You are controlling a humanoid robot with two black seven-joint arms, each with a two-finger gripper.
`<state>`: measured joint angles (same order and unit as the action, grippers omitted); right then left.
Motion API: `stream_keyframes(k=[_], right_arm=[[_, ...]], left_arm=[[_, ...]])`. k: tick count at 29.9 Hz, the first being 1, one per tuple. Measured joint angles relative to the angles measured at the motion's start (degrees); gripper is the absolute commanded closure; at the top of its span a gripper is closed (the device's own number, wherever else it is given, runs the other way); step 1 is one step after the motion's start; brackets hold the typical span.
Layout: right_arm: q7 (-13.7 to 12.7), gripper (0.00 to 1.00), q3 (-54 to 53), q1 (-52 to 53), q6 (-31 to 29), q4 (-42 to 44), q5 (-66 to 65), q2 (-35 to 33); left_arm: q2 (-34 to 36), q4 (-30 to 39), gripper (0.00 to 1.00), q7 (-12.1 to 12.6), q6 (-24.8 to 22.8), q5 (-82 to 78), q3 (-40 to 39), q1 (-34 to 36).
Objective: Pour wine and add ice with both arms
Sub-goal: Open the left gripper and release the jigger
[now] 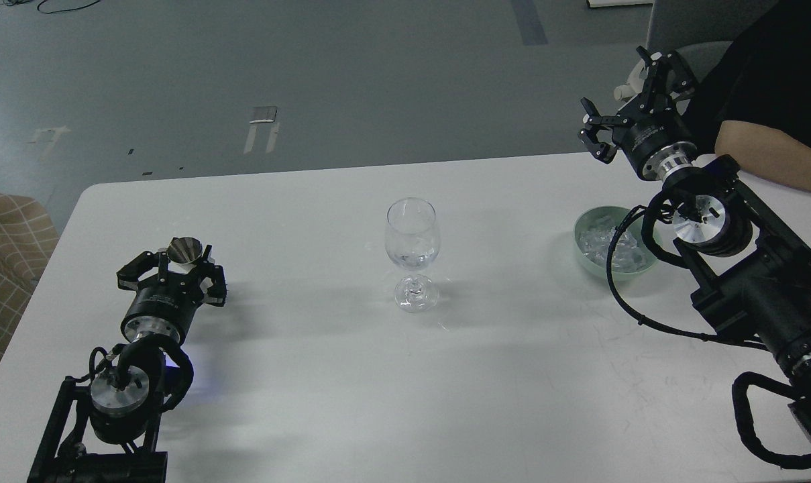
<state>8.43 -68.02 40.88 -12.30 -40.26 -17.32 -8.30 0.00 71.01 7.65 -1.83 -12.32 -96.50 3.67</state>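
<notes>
Two grippers, one glass, one bowl on white table [298, 376]. Wine glass [412, 253] upright at frame centre, stem vertical, looks empty or nearly so, a few glints low in the bowl of it, can't tell if liquid or ice. Ice [603, 243] heaped in pale green bowl [583, 251] at centre right, partly covered by right arm's cable loop and silver joint. Right gripper [630, 97] at upper right, raised above and behind bowl, jaws spread wide, nothing between them; ice lies below and toward frame bottom from jaws, so nearer arm for ice = right, by a wide margin. Coming move, as a guess: tip jaws down and back onto the heap, then carry left across to glass, which sits well apart from bowl. Left gripper [172, 276] at lower left, low over table, wrapped round something with a dark metal cone-shaped top [184, 249], prob. a pourer or small cup; body of it hidden inside jaws, so not sure what it is; jaws appear closed on it. No wine bottle to be seen anywhere. Glass lies to the right and slightly up-frame from left gripper, open table between. Also: bare forearm of a person [774, 157] resting at far right edge, just behind right arm; white object behind right gripper too small to ID. Right arm cut off at lower right edge, left arm at bottom edge.
</notes>
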Motion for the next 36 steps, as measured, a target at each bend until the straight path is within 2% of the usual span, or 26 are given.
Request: stream_keyframes(k=[10, 14, 17, 28, 36], right_arm=[[0.0, 0.0, 0.0, 0.0, 0.0, 0.0, 0.0, 0.0], [0.0, 0.0, 0.0, 0.0, 0.0, 0.0, 0.0, 0.0], [0.0, 0.0, 0.0, 0.0, 0.0, 0.0, 0.0, 0.0], [0.0, 0.0, 0.0, -0.2, 0.0, 0.0, 0.0, 0.0], [-0.1, 0.0, -0.1, -0.6, 0.0, -0.2, 0.0, 0.0]], left_arm=[[0.0, 0.0, 0.44, 0.1, 0.0, 0.0, 0.0, -0.2], [0.0, 0.0, 0.36, 0.2, 0.0, 0.0, 0.1, -0.2], [0.0, 0.0, 0.34, 0.3, 0.0, 0.0, 0.1, -0.3], [0.0, 0.3, 0.03, 1.0, 0.1, -0.1, 0.2, -0.6], [0.0, 1.5, 0.02, 1.3, 0.1, -0.1, 0.7, -2.6]])
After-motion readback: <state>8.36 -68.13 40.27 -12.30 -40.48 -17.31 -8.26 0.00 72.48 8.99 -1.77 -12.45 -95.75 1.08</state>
